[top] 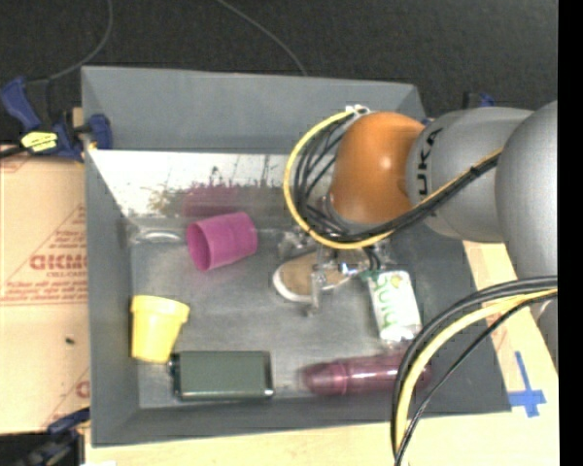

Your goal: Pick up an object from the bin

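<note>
My gripper (321, 278) is low in the middle of the bin, under the orange cover, right at a small tan and white round thing (293, 280). Its metal fingers stand against that thing's right side. A white tube with green print (393, 305) lies just right of the gripper. A magenta cup (222, 240) lies on its side to the left.
A yellow cup (156, 326) lies at the left wall. A dark green rectangular block (222, 375) and a long dark pink bottle (355, 375) lie along the front wall. The arm and its cables hang over the bin's right half.
</note>
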Controlling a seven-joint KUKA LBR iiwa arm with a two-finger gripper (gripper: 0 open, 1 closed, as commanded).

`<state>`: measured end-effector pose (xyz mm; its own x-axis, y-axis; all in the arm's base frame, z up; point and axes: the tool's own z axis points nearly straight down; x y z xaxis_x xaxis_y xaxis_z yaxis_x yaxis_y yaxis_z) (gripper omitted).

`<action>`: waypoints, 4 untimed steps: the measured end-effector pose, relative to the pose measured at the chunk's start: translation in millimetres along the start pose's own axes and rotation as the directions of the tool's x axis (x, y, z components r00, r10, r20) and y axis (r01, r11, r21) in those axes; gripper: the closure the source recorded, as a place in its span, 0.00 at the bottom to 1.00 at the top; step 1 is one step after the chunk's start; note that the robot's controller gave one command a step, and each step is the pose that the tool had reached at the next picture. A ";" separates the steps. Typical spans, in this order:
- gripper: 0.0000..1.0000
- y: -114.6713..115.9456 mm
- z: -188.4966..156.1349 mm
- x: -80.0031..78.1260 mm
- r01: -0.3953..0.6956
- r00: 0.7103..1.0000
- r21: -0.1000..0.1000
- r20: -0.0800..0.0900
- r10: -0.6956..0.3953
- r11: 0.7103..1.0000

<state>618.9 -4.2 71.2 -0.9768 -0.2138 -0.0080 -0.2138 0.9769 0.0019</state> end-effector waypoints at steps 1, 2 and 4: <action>0.00 7.1 0.0 -6.7 0.332 0.943 0.003 -0.002 -0.332 0.943; 0.00 -1.4 -0.8 -0.8 -0.003 1.000 0.000 0.003 0.003 1.000; 1.00 5.6 -1.0 -7.6 0.328 0.945 0.004 0.002 -0.328 0.945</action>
<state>625.1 2.9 72.3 -0.8528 -0.5221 -0.0103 -0.5221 0.8529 -0.0049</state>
